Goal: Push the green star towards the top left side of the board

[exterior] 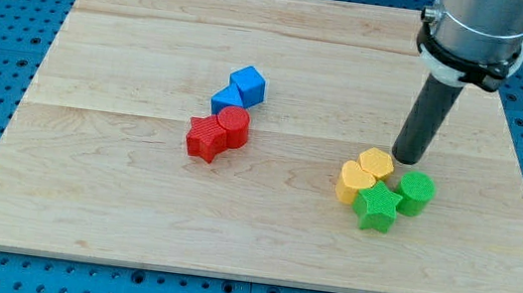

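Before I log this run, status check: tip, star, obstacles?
My tip just above-right of the yellow-green cluster. Green star at cluster bottom, touching yellow heart and green cylinder. Red and blue blocks toward top left.

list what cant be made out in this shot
- Arm: cut off by the camera view's top edge.
- Blue cube: partly hidden behind the blue triangle.
- My tip: just above the yellow blocks; contact unclear.
- Green star: base partly self-hidden.
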Controlling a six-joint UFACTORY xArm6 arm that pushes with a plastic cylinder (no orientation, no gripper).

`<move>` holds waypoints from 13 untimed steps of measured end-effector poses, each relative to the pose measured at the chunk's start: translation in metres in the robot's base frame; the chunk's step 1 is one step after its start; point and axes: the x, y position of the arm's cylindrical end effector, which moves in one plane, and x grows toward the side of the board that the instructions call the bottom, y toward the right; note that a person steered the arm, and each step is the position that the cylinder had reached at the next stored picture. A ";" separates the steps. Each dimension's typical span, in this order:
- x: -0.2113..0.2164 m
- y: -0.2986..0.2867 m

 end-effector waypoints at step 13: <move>-0.065 -0.107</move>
